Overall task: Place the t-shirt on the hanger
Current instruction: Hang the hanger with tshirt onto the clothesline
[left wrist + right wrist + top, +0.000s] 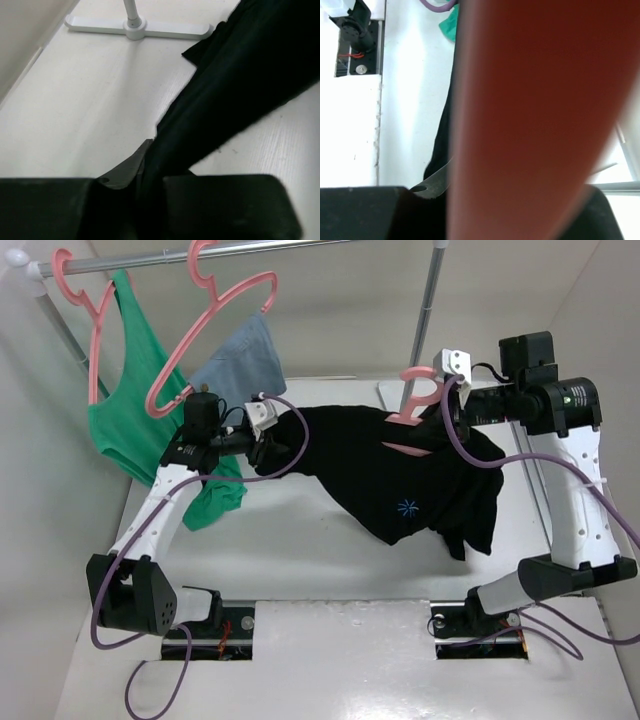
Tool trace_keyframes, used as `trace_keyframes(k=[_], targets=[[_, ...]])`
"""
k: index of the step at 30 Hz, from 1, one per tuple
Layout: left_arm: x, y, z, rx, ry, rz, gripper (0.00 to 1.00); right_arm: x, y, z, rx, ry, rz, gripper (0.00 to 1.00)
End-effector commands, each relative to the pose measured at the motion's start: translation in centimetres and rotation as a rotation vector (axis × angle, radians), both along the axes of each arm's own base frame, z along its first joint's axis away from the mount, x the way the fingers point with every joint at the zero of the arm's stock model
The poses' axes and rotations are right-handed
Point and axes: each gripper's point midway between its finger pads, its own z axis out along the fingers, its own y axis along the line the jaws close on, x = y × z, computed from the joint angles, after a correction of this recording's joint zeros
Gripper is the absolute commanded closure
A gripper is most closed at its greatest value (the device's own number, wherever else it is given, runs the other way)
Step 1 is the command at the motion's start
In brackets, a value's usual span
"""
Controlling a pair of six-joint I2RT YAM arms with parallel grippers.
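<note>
Two grippers share the load. The left gripper (272,443) is clenched on an edge of the t-shirt (400,490) and pulls the cloth taut away from its jaws, presumably to spread an opening. The right gripper (441,403) grasps the hanger (410,405) near its hook; one pink arm shows against the cloth just beyond its fingers, apparently partly threaded. The shirt sags between both tools toward the table (300,550).

Bright, even light with soft shadows; right wrist view's hanger (530,120) is a close blur, 12 to 6 o'clock.
</note>
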Motion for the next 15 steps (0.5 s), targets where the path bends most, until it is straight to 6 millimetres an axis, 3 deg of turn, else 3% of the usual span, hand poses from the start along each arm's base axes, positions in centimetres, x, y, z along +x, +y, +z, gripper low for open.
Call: trace_keyframes(k=[1,4,9,15], targets=[[-1.0,-0.5,0.8,0.000,-0.050,-0.054,1.00,-0.8,0.4,1.4,0.053,-0.038,0.050,1.00],[-0.6,0.3,0.7,0.033,-0.053,-0.024,1.00,-0.1,-0.9,2.4,0.052,-0.081,-0.013,1.00],[1.5,3.7,0.4,0.157,-0.073,0.147,1.00,3.5,-5.4,4.1,-0.016,-0.163,-0.362,1.00],[2.4,5.7,-2.2,0.249,-0.042,0.224,1.00,2.6,-6.8,9.6,0.046,-0.278,-0.485,1.00]])
